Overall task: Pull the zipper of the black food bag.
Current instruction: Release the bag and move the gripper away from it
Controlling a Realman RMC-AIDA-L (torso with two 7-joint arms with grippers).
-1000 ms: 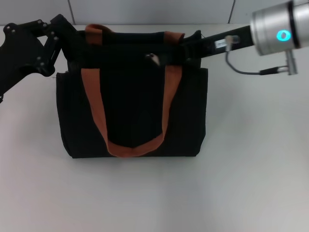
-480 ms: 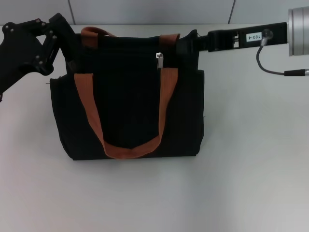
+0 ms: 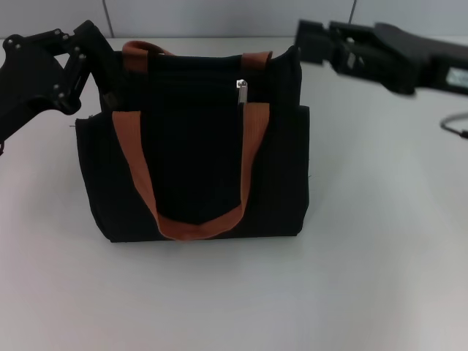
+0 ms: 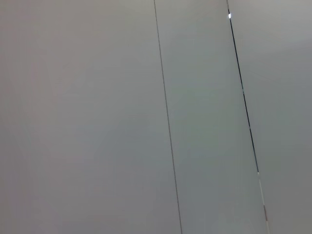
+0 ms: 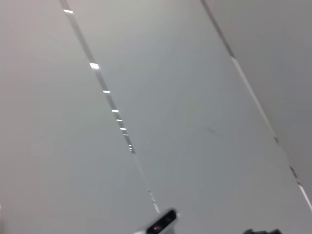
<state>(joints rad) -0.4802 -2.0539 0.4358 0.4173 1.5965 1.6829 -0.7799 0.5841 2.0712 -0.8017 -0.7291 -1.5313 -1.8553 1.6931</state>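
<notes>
Hanging on black food bag [image 3: 197,161], zipper [image 3: 240,93] well apart from right gripper [image 3: 311,40] (jaws' state unclear).

Pale worktop [image 3: 365,278], one item on it.
The black food bag [image 3: 197,146] sits directly on the worktop, bare surface surrounding the bag.
</notes>
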